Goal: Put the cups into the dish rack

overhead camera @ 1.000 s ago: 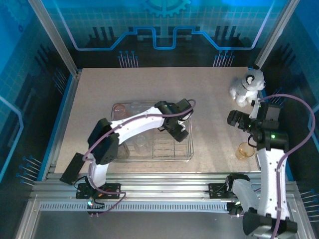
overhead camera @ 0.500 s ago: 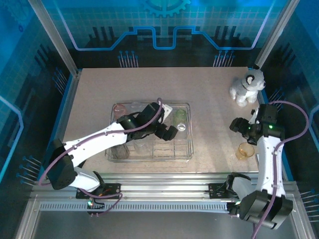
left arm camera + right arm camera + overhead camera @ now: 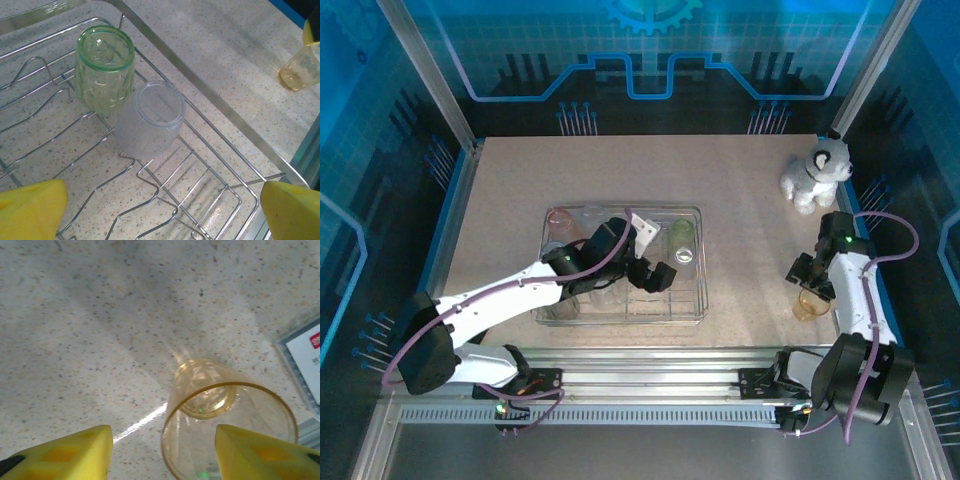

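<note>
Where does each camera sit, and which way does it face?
Top external: above and behind, looking down on table, dish rack, left arm, right arm.
Left wrist: mounted there, looks down into rack at green cup, clear cup; left gripper at bottom edge.
Right wrist: mounted there, looks down at amber cup; right gripper at bottom edge.
Both wrist views share the amber cup.

The table (image 3: 75,315) is pale beige stone, speckled with dark flecks. The dish rack (image 3: 200,82) is bare silver wire. In it are a green-tinted cup (image 3: 105,67) with a moulded pattern and a frosted clear cup (image 3: 150,120) — and, at the far left, a pink cup (image 3: 560,218). On the right, the amber cup (image 3: 220,405) glows honey-yellow. The plush toy (image 3: 817,172) is white and grey. The right gripper (image 3: 164,432) has yellow pads (image 3: 65,447).
</note>
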Robot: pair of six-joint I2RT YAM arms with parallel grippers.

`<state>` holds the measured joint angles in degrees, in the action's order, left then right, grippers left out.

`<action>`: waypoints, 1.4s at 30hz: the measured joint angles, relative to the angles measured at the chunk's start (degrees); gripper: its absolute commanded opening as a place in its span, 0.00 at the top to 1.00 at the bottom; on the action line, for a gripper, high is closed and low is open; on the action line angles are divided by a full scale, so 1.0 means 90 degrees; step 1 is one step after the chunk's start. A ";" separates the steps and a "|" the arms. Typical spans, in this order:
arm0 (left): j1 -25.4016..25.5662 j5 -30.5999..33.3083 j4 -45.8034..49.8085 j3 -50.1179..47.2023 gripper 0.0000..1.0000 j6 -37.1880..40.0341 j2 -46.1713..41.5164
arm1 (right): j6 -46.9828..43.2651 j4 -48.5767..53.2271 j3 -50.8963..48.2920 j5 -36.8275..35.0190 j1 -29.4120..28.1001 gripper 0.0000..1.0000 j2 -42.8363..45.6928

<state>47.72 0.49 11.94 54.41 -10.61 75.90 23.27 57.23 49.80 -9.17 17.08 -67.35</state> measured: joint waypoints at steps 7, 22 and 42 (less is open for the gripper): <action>0.0000 -0.0046 -0.0087 -0.0032 0.01 0.0019 -0.0029 | 0.0168 -0.0002 0.0000 -0.0321 -0.0192 0.57 -0.0600; 0.0000 -0.0053 -0.0124 -0.0039 0.01 0.0068 -0.0029 | 0.0299 -0.0597 -0.0345 -0.0248 -0.0410 1.00 -0.1088; -0.0787 -0.2764 -0.3424 -0.0707 0.01 -0.1936 -0.0102 | 0.0257 -0.1513 0.0763 0.3084 -0.0690 1.00 0.0823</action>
<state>40.64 -24.38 -18.87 48.05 -28.03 74.98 25.58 43.62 56.66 18.59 10.87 -59.94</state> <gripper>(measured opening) 0.992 0.059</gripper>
